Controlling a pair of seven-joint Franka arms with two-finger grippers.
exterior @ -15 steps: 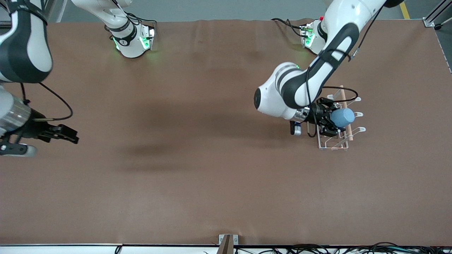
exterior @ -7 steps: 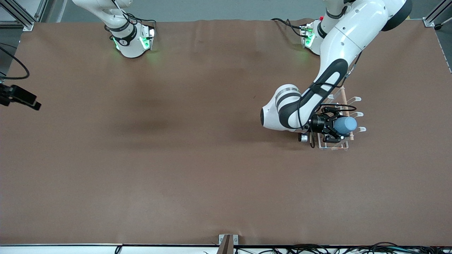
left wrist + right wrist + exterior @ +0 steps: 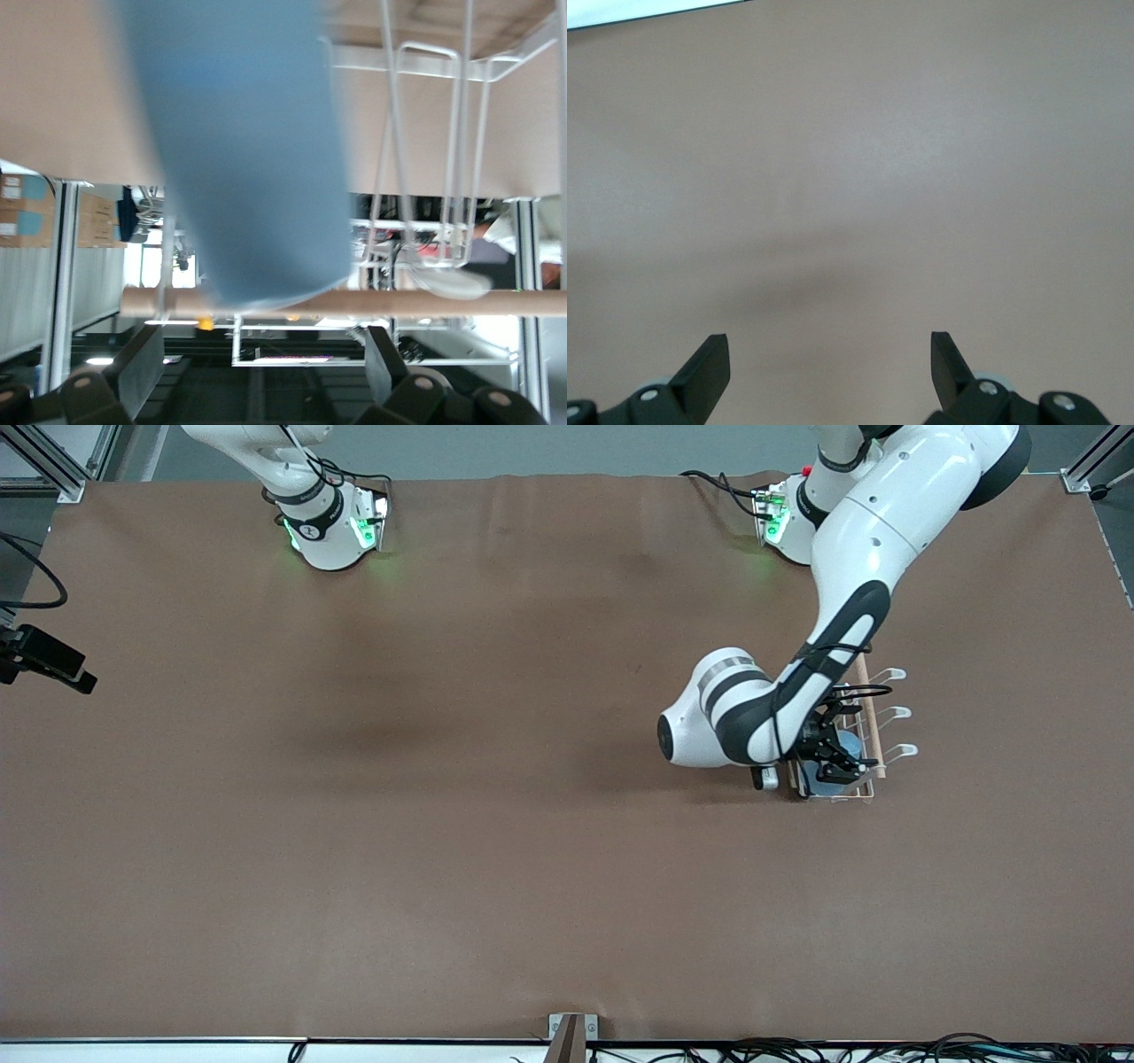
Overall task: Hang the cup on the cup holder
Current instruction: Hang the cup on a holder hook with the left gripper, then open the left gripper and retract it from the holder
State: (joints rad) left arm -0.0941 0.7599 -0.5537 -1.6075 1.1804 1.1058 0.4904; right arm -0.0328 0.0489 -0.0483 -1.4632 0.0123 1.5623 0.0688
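Note:
The light blue cup (image 3: 837, 779) is low in the white wire cup holder (image 3: 897, 713), at its end nearer the front camera, beside the wooden rod (image 3: 866, 708). My left gripper (image 3: 831, 760) is right over it and hides most of it. In the left wrist view the cup (image 3: 239, 150) fills the space ahead of the rod (image 3: 425, 303) and the prongs (image 3: 461, 159). The left gripper (image 3: 263, 354) is open, its fingers apart from the cup. I cannot tell whether a prong is inside the cup. My right gripper (image 3: 53, 666) is open and empty (image 3: 828, 354) over bare table.
The brown table cover (image 3: 496, 824) spreads all around the cup holder. The right arm waits at its end of the table. Both arm bases (image 3: 332, 522) stand along the edge farthest from the front camera.
The left gripper lowered the cup into the holder, toward its end nearer the front camera, and opened its fingers. The right arm pulled back to the table's edge, then stayed.

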